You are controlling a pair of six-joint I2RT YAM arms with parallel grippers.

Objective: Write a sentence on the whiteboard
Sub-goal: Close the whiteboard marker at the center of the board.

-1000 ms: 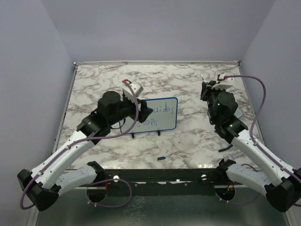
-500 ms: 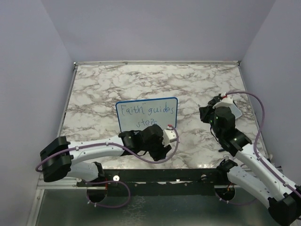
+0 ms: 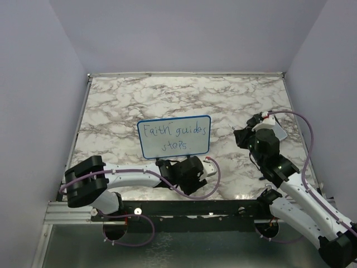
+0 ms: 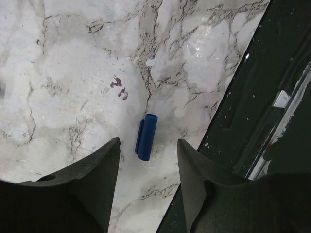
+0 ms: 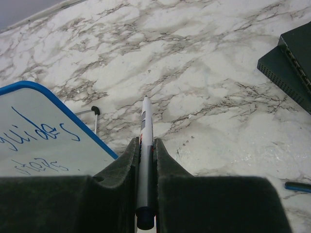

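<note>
Blue ink [image 3: 173,137] reads "Faith guides steps"; right fingers [image 5: 167,167] grip a marker [image 5: 146,126], left fingers [image 4: 95,182] gape.

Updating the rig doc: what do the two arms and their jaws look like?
The left arm and right arm match: white link shells, black joints, black tapered jaws. A purple cable runs along each to the wrist. Small green lights dot the right arm's joints.

one whiteboard [image 3: 196,146]; one sentence [image 3: 167,132], three words; one marker [image 5: 145,124]; one blue cap [image 4: 146,137]; one dark block [image 5: 291,70]
</note>
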